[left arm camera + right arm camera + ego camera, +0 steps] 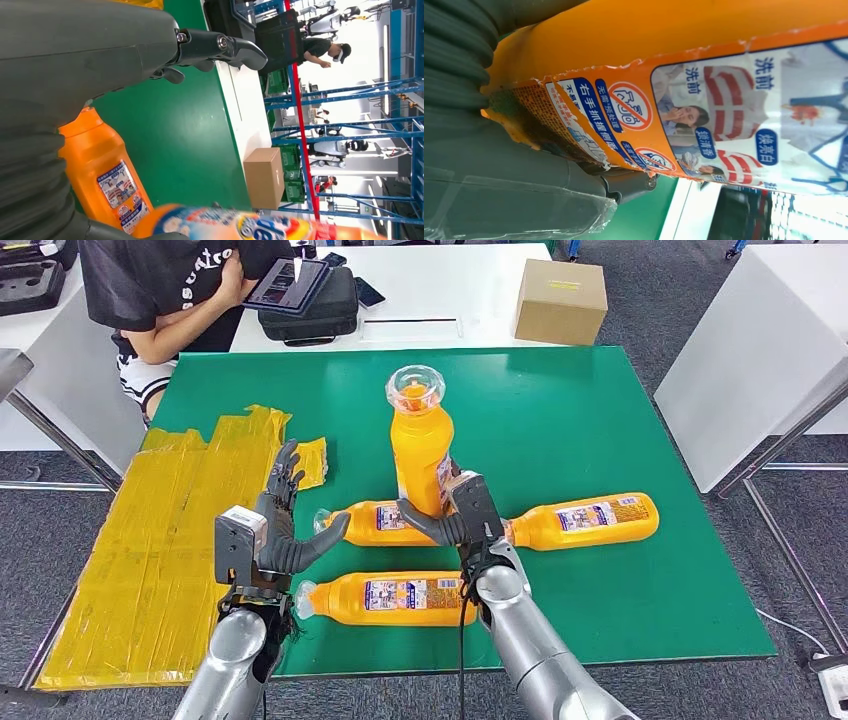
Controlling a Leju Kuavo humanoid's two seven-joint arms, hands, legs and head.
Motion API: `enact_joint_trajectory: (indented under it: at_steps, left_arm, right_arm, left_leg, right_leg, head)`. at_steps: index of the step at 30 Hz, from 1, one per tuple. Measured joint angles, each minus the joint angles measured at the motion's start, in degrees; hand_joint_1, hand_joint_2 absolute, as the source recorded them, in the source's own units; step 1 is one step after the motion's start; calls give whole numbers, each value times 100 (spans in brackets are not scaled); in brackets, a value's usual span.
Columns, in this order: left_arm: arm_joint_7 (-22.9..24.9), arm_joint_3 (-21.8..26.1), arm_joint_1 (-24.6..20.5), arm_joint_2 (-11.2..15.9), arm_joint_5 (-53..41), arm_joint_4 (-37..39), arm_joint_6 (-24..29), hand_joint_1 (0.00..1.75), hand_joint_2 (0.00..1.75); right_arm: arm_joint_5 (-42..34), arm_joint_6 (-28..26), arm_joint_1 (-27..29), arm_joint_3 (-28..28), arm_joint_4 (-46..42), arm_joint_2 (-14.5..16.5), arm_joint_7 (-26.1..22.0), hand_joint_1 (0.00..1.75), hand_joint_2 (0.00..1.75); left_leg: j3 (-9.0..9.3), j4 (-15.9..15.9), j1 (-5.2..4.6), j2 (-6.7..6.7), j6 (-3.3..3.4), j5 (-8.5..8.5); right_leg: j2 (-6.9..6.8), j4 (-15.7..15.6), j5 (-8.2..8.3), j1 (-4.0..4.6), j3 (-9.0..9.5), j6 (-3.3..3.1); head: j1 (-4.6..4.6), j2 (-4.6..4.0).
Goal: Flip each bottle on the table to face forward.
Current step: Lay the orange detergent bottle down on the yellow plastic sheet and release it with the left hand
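So, left to right across the green table [600, 410]:
Yellow sheet: a taped yellow sheet [160, 540] covers the table's edge, outboard of the left hand.
Left hand: the left hand [280, 525] hovers with fingers spread and thumb out, holding nothing.
Near lying bottle: 1 orange bottle [395, 598] lies on its side just ahead of both wrists, cap toward the left hand.
Middle lying bottle: another bottle [380, 520] lies between the 2 hands, its clear cap just off the left thumb.
Upright bottle: the bottle held up in the air has the right hand at its base; its label fills the right wrist view [724, 100].
Right hand: the right hand [465, 515] wraps its thumb and fingers around the foot of that bottle.
Far lying bottle: a 4th bottle [590, 520] lies just outboard of the right hand.
Beyond: a cardboard box [560, 300] and a seated person [170, 290] are well past both hands.
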Motion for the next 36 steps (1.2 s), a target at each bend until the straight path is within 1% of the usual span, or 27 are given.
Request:
enact_joint_trajectory:
  at_steps: [5,7,8,9,11,12,22,36]
  left_arm:
    - [1,0,-1,0,0,0,-2,0,175]
    - [8,-3,-48,-8,-6,11,-39,0,175]
    - [4,-5,-95,-14,-10,30,-70,0,175]
    - [-9,-8,-154,-23,-17,59,-110,0,175]
    - [-54,-9,-240,-38,-27,126,-160,0,175]
    - [-73,-9,-260,-43,-32,147,-176,0,175]
    - [-152,-55,-293,-48,-47,222,-280,0,175]
    - [-179,-145,-350,-48,11,303,-269,0,175]
  right_arm:
    - [-2,16,-5,3,8,0,0,175,175]
    - [-16,299,-93,64,125,9,-33,175,175]
    - [-13,534,-161,117,223,19,-88,175,175]
    - [16,817,-249,196,357,34,-190,175,175]
    - [103,1140,-396,332,588,69,-387,175,175]
    - [143,1209,-451,379,674,82,-453,175,175]
    - [362,1357,-672,463,1015,173,-541,175,175]
    - [568,1291,-972,552,1453,345,-469,175,175]
  left_leg:
    - [0,0,0,0,0,0]
    - [0,0,1,0,0,0]
    - [0,0,1,0,0,1]
    - [0,0,1,0,0,1]
    - [0,0,1,0,0,1]
    - [0,0,1,0,0,1]
    - [0,0,1,0,0,1]
    - [0,1,1,0,0,1]
  right_leg:
    - [0,0,0,0,0,0]
    - [0,0,0,0,0,0]
    - [0,1,0,0,0,0]
    - [0,1,0,0,0,0]
    - [0,1,0,0,0,0]
    - [-1,1,0,0,0,0]
    - [0,1,0,0,0,0]
    - [0,1,0,0,0,0]
  head:
    - [0,-1]
    - [-1,-2]
    - [-1,-2]
    - [-1,-2]
    - [0,-2]
    - [0,-1]
    - [-1,-2]
    - [0,-2]
